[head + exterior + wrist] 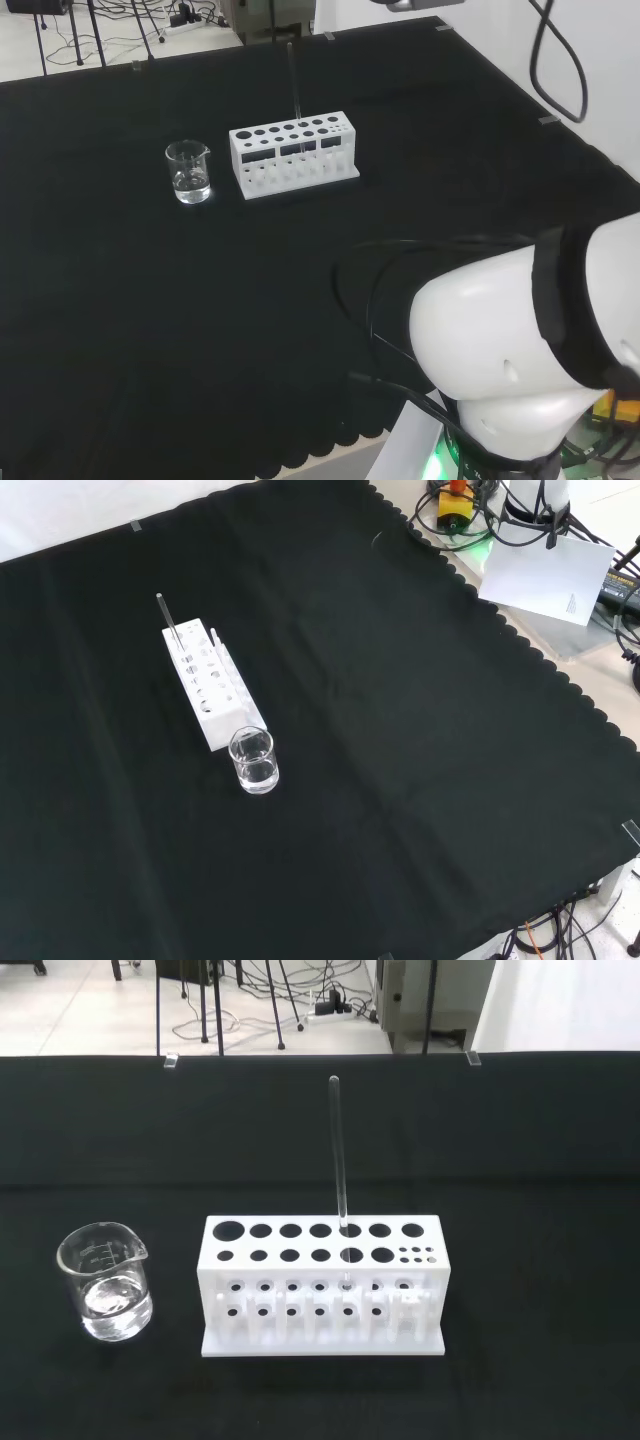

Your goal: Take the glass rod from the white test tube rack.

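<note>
**Rod's still in the rack — heads up before you go in**

So here's where you're at: the glass rod (pixel 338 1150) is standing upright in the white test tube rack (pixel 322 1285), in one of the back-row holes a bit toward the end away from the beaker (pixel 105 1282). In the front view you can see it poking up out of the far end of the rack, leaning just slightly. Nothing's touching it. I can't tell you what the hand is doing, open or closed — you'll have to check that yourself before committing.

The arm's white link (pixel 520 350) sits well back from the rack in the head view, so there's a whole approach ahead of you over the black counter (pixel 420 780).

Stuff I'd worry about:

- The rod is thin and clear, easy to misjudge. Come in a bit off and the fingers could close on air, or nudge the rod sideways against the hole's edge.
- If you pull at an angle instead of straight up, the rod will probably bind in the hole and drag the whole rack with it — it looks light and isn't fixed down.
- The beaker sits just beside the rack's end with some clear liquid in it. Shove the rack that way and you may tip it.
- Smooth glass can slip through a pinch, so lift slow.
</note>
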### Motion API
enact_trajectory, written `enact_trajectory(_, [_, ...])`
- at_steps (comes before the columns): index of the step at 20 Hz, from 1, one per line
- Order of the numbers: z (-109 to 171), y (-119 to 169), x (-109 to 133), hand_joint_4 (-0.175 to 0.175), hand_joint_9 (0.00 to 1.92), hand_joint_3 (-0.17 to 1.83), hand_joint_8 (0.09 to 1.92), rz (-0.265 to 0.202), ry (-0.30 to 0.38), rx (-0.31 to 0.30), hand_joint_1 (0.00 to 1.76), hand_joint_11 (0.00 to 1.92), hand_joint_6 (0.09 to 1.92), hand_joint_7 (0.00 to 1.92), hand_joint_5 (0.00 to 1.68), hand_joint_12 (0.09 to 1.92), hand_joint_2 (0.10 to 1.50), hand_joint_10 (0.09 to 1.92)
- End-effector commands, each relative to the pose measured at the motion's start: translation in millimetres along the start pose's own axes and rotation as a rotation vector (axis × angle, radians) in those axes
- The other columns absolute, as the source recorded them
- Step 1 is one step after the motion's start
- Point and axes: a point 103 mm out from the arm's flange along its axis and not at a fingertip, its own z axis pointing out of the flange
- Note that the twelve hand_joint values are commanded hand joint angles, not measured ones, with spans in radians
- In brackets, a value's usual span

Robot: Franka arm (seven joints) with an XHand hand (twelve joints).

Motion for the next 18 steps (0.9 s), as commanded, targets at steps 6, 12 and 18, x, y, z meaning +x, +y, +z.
enact_trajectory(6, [22.0,124.0,-19.1,-0.124,0.0,0.51,0.24,-0.039,0.074,0.005,0.61,0.0,0.09,0.0,0.01,0.49,0.89,0.32])
enact_trajectory(12, [43.4,164.0,-20.6,-0.124,0.0,0.5,0.28,-0.04,0.06,0.052,0.61,0.0,0.09,0.0,0.01,0.5,0.89,0.36])
enact_trajectory(18, [76.1,198.5,-21.4,-0.126,0.0,0.5,0.36,-0.048,0.04,0.099,0.6,0.0,0.09,0.0,0.02,0.62,0.9,0.51])
